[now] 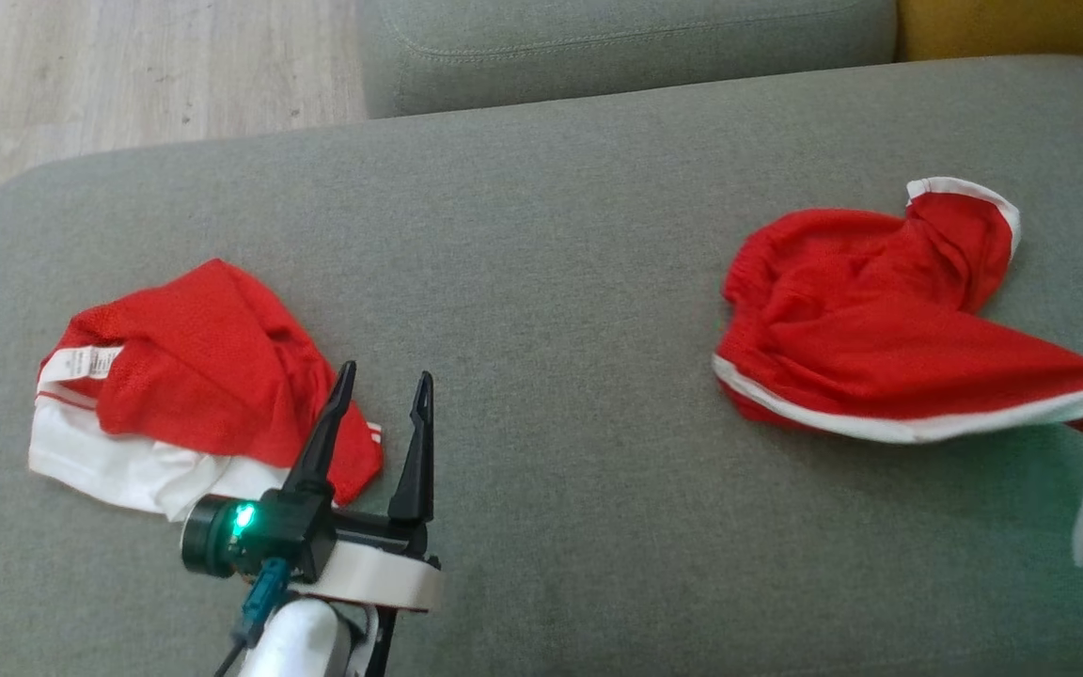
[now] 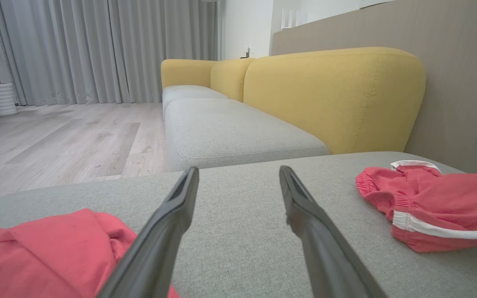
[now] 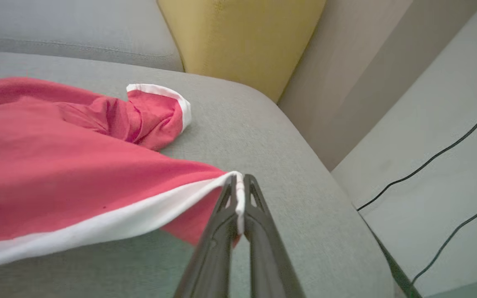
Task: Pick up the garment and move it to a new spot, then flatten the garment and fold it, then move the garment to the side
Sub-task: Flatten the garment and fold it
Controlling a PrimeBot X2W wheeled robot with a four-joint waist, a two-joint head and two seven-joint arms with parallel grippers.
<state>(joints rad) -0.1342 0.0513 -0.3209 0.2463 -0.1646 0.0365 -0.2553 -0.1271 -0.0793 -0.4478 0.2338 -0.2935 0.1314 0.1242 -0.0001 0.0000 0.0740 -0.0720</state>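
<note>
The right gripper [image 3: 240, 182] was pinched shut on the white hem [image 3: 97, 231] of the red garment [image 3: 56, 165]. That edge was held raised, while the rest of the cloth spread away to the gripper's left on the grey sofa cushion [image 3: 263, 136]. The left gripper [image 1: 384, 385] stood wide open and empty. A second red and white garment [image 1: 203, 376] lay just beside it on its left, well apart from the first.

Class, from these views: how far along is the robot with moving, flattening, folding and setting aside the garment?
Done: the right end effector is shut on the white hem of the red shorts. In hand: the pickup; that corner is raised, the rest lies crumpled on the grey cushion. Remaining: moving, flattening, folding, setting aside. The left end effector is open.
</note>
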